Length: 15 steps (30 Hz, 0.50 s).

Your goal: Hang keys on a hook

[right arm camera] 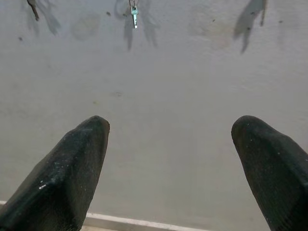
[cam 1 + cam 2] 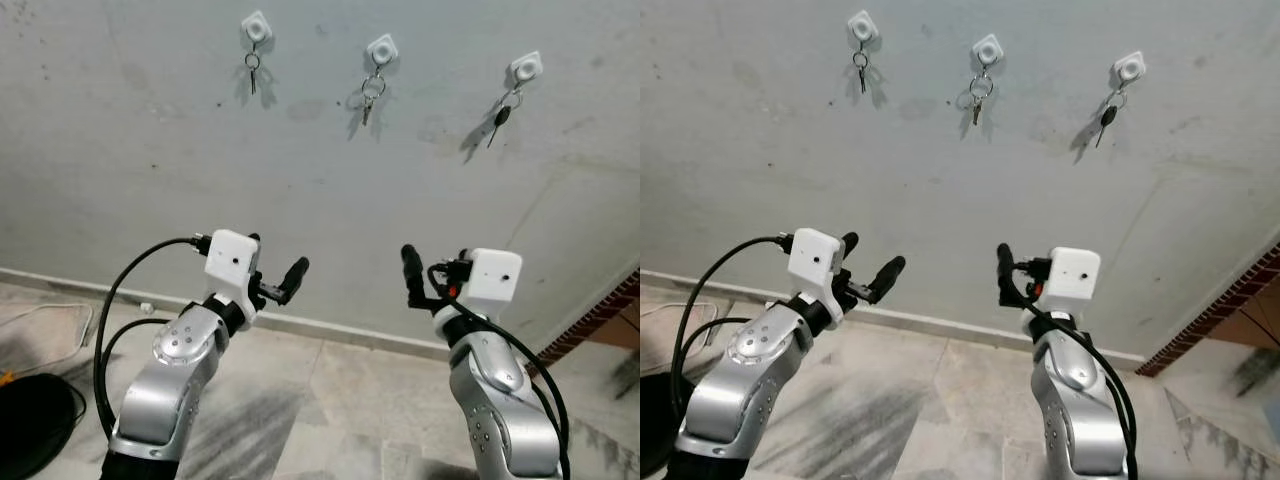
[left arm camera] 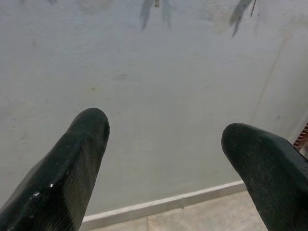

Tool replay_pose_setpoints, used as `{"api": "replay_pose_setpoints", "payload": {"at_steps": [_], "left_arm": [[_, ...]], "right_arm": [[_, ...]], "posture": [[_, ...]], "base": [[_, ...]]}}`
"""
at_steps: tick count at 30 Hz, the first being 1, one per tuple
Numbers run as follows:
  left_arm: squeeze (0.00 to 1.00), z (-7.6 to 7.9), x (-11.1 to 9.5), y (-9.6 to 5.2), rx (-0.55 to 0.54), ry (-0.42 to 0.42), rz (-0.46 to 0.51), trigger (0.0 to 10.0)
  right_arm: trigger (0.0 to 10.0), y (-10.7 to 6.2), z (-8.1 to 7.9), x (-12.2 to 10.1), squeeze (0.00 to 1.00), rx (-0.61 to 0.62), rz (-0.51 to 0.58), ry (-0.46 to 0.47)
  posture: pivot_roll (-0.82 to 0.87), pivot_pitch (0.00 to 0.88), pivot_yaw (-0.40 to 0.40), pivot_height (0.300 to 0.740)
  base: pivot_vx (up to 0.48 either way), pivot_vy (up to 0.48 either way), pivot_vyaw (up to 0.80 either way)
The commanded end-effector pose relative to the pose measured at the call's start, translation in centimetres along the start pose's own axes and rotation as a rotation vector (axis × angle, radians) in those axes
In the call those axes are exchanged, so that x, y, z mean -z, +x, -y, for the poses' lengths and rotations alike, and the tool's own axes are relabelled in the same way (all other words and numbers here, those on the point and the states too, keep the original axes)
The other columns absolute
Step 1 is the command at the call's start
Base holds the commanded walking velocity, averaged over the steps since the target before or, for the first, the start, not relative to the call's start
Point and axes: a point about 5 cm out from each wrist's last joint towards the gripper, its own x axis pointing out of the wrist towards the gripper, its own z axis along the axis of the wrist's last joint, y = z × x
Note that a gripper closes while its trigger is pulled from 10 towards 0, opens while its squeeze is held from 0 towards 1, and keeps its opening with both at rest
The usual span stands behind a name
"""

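Keys hang on all three white hooks fixed high on the grey wall (image 2: 320, 190). The left hook (image 2: 256, 28) carries a small key set (image 2: 252, 70) on a ring. The middle hook (image 2: 381, 49) carries a ringed key set (image 2: 370, 95). The right hook (image 2: 525, 68) carries a key with a black head (image 2: 501, 117), tilted away from vertical. Each set casts a shadow on the wall beside it.

Both arms are raised in front of the wall, well below the hooks and apart from them. The left gripper (image 2: 275, 265) points toward the wall; its wrist view shows its fingers (image 3: 72, 163) spread wide with nothing between them. The right gripper (image 2: 425, 275) is level with it; its fingers (image 1: 67, 173) are likewise spread wide and hold nothing. In the right wrist view, the middle key shows near the upper edge, far beyond the fingertips.

A white baseboard (image 2: 330, 330) runs along the foot of the wall above a tiled floor (image 2: 330, 410). A black cable (image 2: 110, 310) loops from the left wrist camera housing. A dark round object (image 2: 30, 420) lies on the floor at the robot's left. Brickwork (image 2: 595, 320) shows at the far right.
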Motion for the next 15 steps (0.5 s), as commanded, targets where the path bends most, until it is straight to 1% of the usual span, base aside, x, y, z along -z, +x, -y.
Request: {"api": "replay_pose_setpoints", "payload": {"at_steps": [1,15], "left_arm": [[0.00,0.39,0.00,0.20,0.013,0.000,-0.005,10.0],[0.00,0.74,0.09,0.27,0.025,-0.011,-0.005,10.0]], "right_arm": [[10.0,-0.07,0.42,0.02,0.00,0.018,0.000,-0.003],[10.0,-0.13,0.64,-0.01,0.00,0.027,-0.001,-0.010]], "posture": [[0.11,0.000,-0.075,0.740],[0.10,0.000,-0.079,0.740]], "base": [[-0.289,0.000,0.00],[-0.289,0.000,0.00]]}}
